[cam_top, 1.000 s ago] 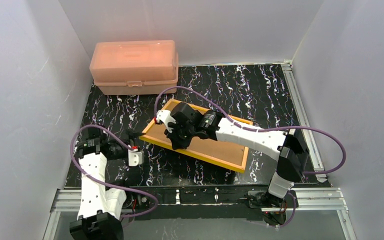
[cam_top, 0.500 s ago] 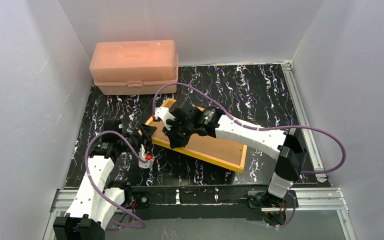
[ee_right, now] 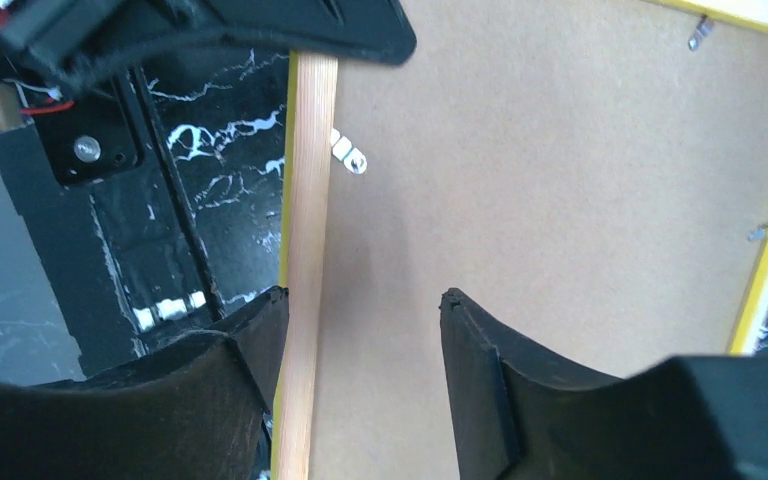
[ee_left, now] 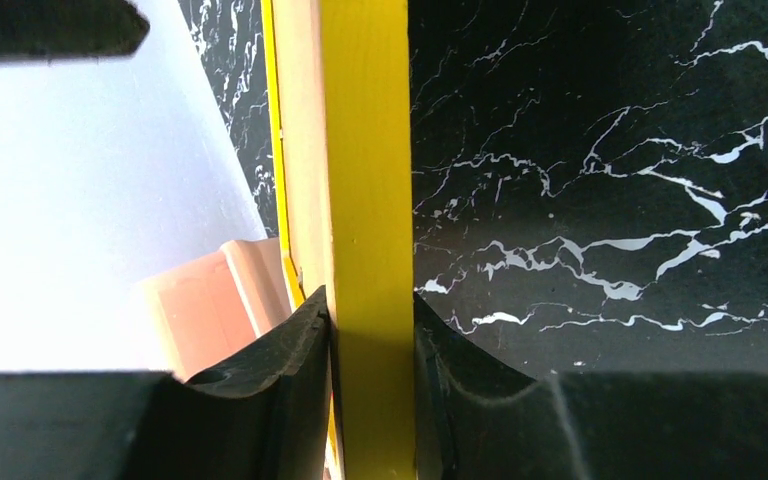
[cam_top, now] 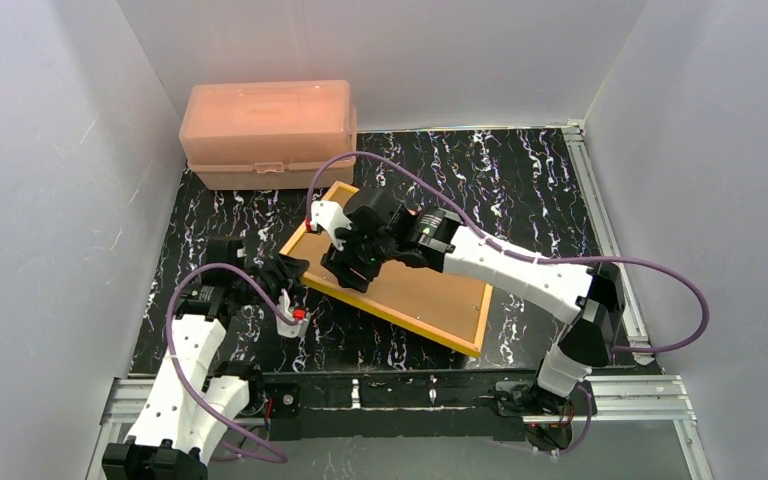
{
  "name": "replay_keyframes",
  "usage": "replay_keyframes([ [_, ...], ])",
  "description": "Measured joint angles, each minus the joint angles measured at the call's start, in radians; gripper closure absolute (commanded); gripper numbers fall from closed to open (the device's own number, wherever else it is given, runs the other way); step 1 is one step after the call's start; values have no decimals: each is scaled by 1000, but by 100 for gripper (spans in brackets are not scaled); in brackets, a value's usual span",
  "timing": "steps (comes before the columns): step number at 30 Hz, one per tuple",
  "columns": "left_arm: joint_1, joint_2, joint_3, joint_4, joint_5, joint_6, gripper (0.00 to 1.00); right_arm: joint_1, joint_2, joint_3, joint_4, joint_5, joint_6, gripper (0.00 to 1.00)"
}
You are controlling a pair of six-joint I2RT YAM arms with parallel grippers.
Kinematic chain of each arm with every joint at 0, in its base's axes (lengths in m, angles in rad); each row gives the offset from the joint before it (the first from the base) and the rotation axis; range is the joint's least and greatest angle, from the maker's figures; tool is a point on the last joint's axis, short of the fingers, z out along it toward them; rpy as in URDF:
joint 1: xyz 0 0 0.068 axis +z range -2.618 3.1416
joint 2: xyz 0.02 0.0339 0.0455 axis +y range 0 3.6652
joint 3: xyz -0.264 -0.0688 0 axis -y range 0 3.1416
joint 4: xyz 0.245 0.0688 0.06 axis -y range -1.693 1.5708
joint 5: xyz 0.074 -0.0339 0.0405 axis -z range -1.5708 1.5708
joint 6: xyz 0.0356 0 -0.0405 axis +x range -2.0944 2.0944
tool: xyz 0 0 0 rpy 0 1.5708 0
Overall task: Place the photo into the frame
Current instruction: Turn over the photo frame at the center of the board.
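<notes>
The frame lies back up on the black marbled table, its brown backing board showing. My left gripper is shut on the frame's left edge; in the left wrist view both black pads press the yellow bar. My right gripper hovers over the same end and is open. In the right wrist view one finger stands outside the wooden edge and the other over the backing board, neither pressing. The photo is hidden.
A pink plastic box stands at the back left, also seen past the frame in the left wrist view. Small metal tabs sit along the backing board's rim. White walls enclose the table on three sides.
My left gripper came in from the left and closed on the frame's edge. My right gripper opened and let go of that edge. The frame turned slightly.
</notes>
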Motion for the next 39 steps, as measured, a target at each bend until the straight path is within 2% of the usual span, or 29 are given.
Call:
replay_keyframes([
  [4, 0, 11, 72, -65, -15, -39, 75, 33, -41, 0, -58, 75, -38, 24],
  [10, 0, 66, 189, -160, -27, -128, 76, 171, -79, -21, -110, 225, -65, 21],
  [17, 0, 65, 198, -218, -25, -180, 78, 221, -84, -91, -113, 422, -73, 20],
  [21, 0, 65, 223, -243, -26, -206, 78, 225, -89, -109, -111, 518, -97, 24],
  [29, 0, 70, 271, -284, -22, -282, 76, 225, -119, -183, -104, 609, -127, 42],
  [33, 0, 70, 276, -279, -16, -295, 78, 227, -130, -193, -101, 613, -131, 56],
  [35, 0, 70, 282, -279, -13, -299, 77, 232, -135, -193, -101, 612, -137, 67],
  [36, 0, 70, 285, -276, -11, -301, 75, 233, -136, -193, -101, 608, -140, 74],
  [37, 0, 70, 287, -271, -10, -304, 68, 234, -137, -193, -102, 612, -151, 79],
  [39, 0, 70, 294, -251, -6, -314, 50, 240, -137, -191, -102, 634, -198, 82],
])
